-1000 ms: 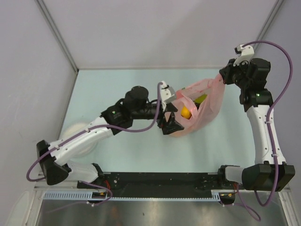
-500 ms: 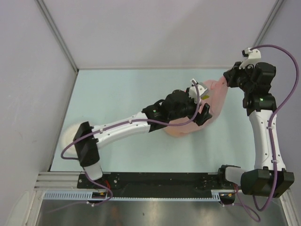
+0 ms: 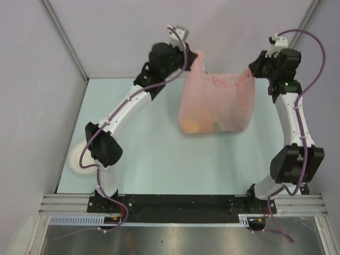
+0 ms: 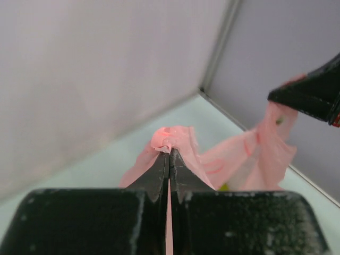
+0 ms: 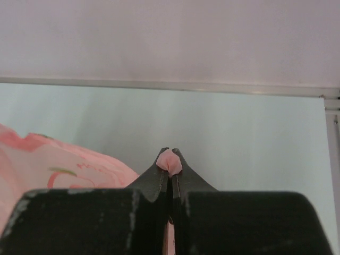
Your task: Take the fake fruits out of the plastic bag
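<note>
White round plate (image 3: 78, 158): on pale green table (image 3: 159, 159), near table's left front corner, partly covered. Grey walls (image 3: 122, 37): behind table and along both sides. Brushed metal sheet (image 3: 180, 240): past table's near edge.

My two arms were built alike: long white links joined by chunky black joint housings. A thin purple cable ran along my left arm (image 3: 123, 109), and another purple cable (image 3: 322, 56) arced wide of my right arm (image 3: 291, 119). A small green light (image 3: 287, 83) glowed on a black housing of the right arm. Each wrist was capped by a little white block (image 3: 178, 30). My left fingers (image 4: 155, 178) and right fingers (image 5: 153, 179) were matte black, tapered to thin tips and flecked with pale scuffs.
</note>
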`<action>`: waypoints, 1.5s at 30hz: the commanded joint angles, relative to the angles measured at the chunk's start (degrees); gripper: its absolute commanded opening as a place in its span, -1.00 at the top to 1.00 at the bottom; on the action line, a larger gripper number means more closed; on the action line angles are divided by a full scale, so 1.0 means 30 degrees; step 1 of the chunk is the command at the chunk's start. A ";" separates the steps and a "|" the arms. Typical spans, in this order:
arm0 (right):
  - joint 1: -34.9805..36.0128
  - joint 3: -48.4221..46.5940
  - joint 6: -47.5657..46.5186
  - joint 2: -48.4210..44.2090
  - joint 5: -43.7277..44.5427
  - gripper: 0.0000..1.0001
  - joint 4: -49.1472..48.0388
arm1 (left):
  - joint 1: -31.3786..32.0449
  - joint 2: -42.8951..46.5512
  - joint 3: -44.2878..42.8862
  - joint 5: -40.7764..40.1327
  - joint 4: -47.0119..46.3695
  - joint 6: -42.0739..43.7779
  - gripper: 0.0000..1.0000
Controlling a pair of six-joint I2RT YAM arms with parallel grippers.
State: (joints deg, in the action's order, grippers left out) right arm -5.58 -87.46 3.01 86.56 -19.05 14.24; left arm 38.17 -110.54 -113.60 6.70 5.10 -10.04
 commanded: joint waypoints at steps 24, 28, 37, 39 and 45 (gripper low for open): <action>0.1803 0.7386 -0.2584 -0.7612 -0.2529 -0.05 0.1524 | -0.0595 1.2728 1.3491 0.5621 0.2009 0.1647 -0.42; 0.1803 0.7299 -0.2320 -0.9982 -0.2117 -0.45 0.1493 | -0.1237 1.5536 1.3930 0.3045 0.5557 0.4651 -0.70; 0.2037 0.6917 -0.2495 -1.3767 -0.1503 -0.53 0.4948 | -1.2648 1.6606 1.6387 0.0640 1.4352 1.1663 -0.92; 0.2008 0.7093 -0.2496 -1.3622 -0.1268 -0.53 0.5329 | -1.4970 1.6225 1.7999 -0.0410 1.3682 1.2368 -0.94; 0.1510 0.7122 -0.1764 -1.3269 -0.2380 -0.52 0.4834 | -2.0163 1.4230 1.8706 -0.2142 1.3476 1.0532 -0.95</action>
State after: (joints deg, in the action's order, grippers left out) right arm 0.03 -66.35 -4.21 45.91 -24.73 27.81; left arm -16.99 -68.27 -57.65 5.54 43.27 22.28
